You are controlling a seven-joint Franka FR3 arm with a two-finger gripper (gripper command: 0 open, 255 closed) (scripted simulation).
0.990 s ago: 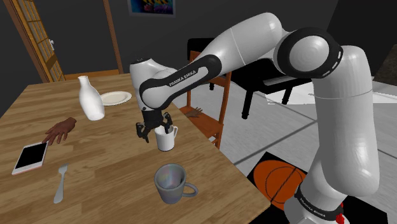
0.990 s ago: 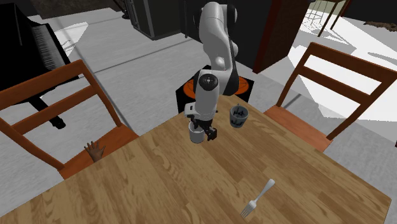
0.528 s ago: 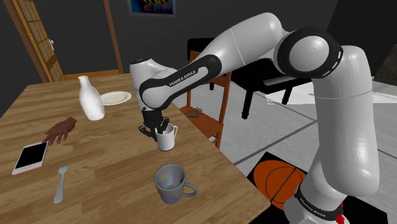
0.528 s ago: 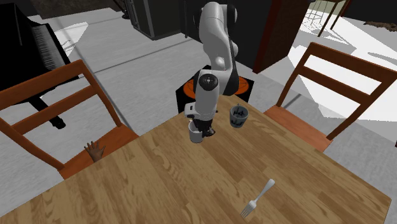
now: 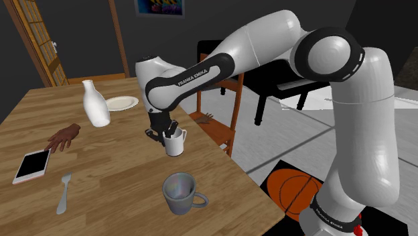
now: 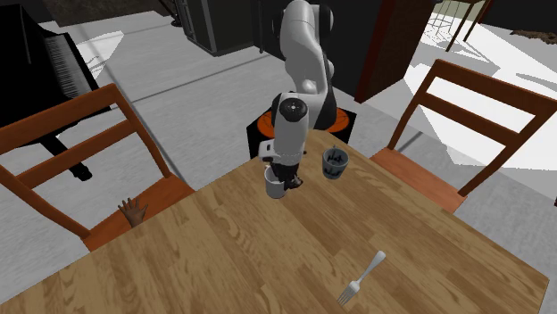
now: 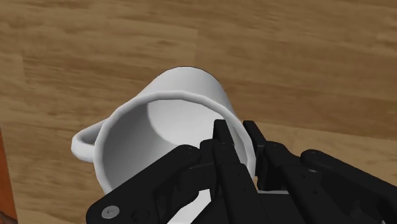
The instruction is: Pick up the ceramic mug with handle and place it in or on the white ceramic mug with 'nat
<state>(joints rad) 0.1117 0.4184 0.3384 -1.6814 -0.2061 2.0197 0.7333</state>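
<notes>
A small white mug (image 5: 177, 147) with a handle stands near the wooden table's (image 5: 107, 167) edge toward the shoulder view's right. My black gripper (image 5: 169, 136) comes down on it from above, shut on its rim. In the wrist view one finger sits inside the mug (image 7: 184, 95) and the other outside, clasping the wall; the handle (image 7: 83, 141) points away to the side. A larger grey mug (image 5: 179, 193) stands nearer the stand. In the second exterior view it appears as a dark mug (image 6: 334, 163) just right of the white mug (image 6: 273, 186) and gripper (image 6: 287, 181).
A white vase (image 5: 96, 104), a plate (image 5: 122, 103), a brown hand model (image 5: 64, 137), a phone (image 5: 32, 166) and a fork (image 5: 63, 193) lie on the table toward the shoulder view's left. Wooden chairs (image 6: 80, 169) (image 6: 455, 134) flank the table. A basketball (image 5: 295, 191) design is printed on the black square under my base.
The fingers, open around the white mug a second ago, have shut on its rim. The arm's forearm has risen slightly; the mug has hardly shifted.
</notes>
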